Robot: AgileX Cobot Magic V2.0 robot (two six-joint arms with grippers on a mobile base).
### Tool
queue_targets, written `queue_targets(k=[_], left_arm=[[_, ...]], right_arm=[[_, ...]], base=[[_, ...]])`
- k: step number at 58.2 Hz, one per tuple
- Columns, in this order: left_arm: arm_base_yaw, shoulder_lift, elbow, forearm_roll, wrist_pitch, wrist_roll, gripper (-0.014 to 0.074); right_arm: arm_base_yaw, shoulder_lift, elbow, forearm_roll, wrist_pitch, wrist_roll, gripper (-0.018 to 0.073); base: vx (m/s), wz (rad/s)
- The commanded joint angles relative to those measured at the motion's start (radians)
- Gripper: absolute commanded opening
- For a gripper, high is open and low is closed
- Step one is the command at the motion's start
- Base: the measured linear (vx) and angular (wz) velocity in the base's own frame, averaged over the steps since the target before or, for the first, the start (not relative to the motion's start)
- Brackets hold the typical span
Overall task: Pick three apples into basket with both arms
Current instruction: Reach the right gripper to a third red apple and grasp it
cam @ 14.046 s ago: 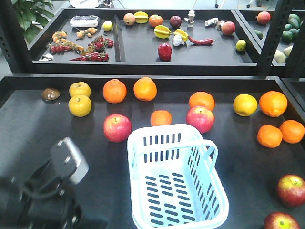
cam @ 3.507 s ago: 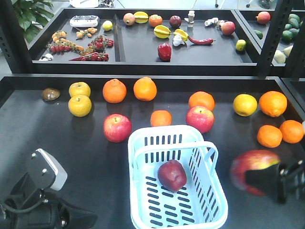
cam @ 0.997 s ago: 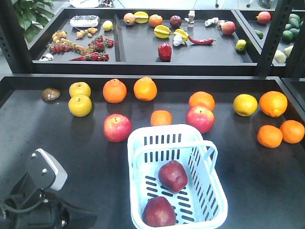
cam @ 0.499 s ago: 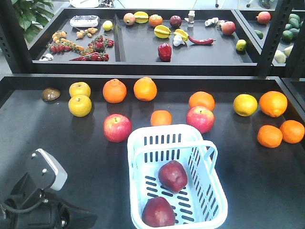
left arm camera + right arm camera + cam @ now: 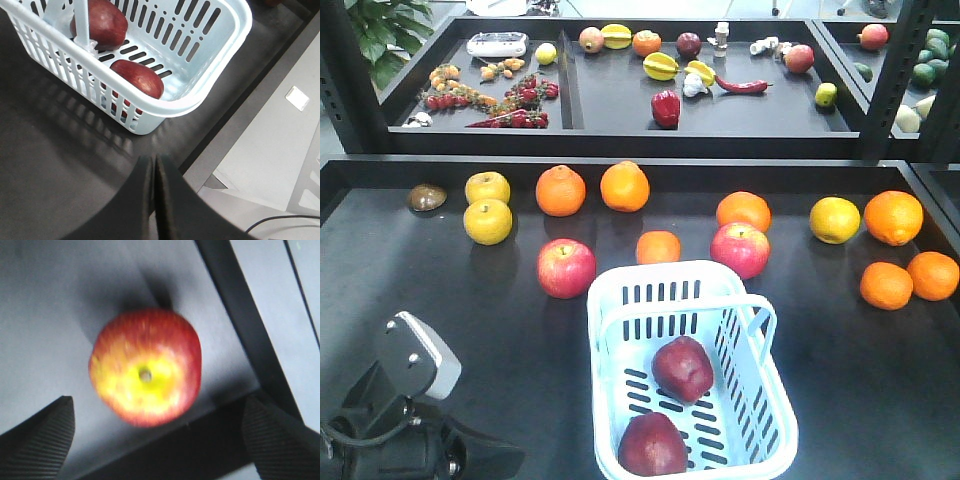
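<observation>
At the bottom of the front view, the pale blue basket (image 5: pixel 692 375) sits on the dark tabletop (image 5: pixel 880 370); two dark red apples lie inside it, one (image 5: pixel 652 444) at the near end and one (image 5: pixel 682 368) in the middle; the left arm (image 5: pixel 400 420) is in the lower left corner of that frame, beside the basket and not touching it; in the left wrist view the left end effector (image 5: pixel 154 172) has its two black fingers pressed together with nothing between them, and the basket corner is just above it in the frame; in the right wrist view the third apple (image 5: pixel 145 372), red with a yellow patch, rests on the tabletop near its edge; the right end effector (image 5: pixel 155 437) has its fingers wide apart, one in each lower corner of the frame, and the apple shows in the gap between them, not touched by either; farther back in the front view, two pinkish-red apples (image 5: pixel 566 267) stand just past the basket, with oranges (image 5: pixel 561 190) and yellow fruits (image 5: pixel 488 221) in a row behind; at the top of the frame a black tray (image 5: pixel 610 100) holds small fruits and vegetables
</observation>
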Motion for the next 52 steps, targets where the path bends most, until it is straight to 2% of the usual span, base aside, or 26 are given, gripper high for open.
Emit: queue_targets(k=[1, 36, 45, 52], left_arm=[[-0.004, -0.013, -0.022, -0.037, -0.024, -0.005, -0.0006], [-0.004, -0.013, -0.022, -0.037, -0.024, -0.005, -0.0006], [-0.004, -0.013, -0.022, -0.037, -0.024, -0.005, -0.0006], [-0.004, -0.013, -0.022, -0.037, -0.024, -0.005, -0.0006]], right_arm=[[-0.004, -0.017, -0.026, -0.002, -0.027, -0.009, 0.0624], [-0.004, 0.1, -0.026, 0.0, -0.101, -0.026, 0.0582], [-0.004, 0.1, -0.026, 0.013, -0.088, -0.026, 0.0498], [-0.004, 0.092, -0.026, 0.049, -0.075, -0.052, 0.0347]], base=[[0.0, 0.0], [0.0, 0.0], [0.0, 0.0], [0.0, 0.0]])
